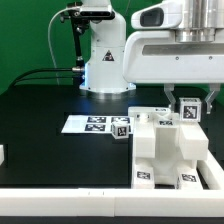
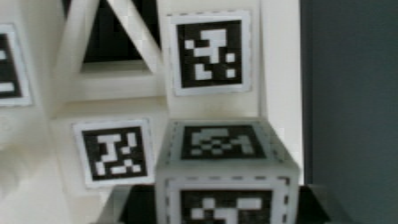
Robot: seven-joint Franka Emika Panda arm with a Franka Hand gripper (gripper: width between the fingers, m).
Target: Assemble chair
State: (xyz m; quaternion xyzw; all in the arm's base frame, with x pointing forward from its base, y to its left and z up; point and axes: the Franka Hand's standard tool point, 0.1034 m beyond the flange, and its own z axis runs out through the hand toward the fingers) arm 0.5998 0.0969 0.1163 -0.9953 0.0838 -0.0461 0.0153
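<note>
One gripper (image 1: 189,103), jaws partway closed on a tagged white cube (image 1: 188,112) — close over the chair parts (image 1: 160,150), marker board (image 1: 80,124) nearby

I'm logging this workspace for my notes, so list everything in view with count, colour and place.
table: one, black, under everything
marker board: one, white, flat mid-table
chair parts: clustered, count unclear, white with black-and-white tags, toward the exterior view's right
small tagged block: one, white, beside the marker board
cut-off piece: one, white, exterior view's left edge
arm base: one, white, at the back
gripper: one, white-grey, above the chair parts
</note>
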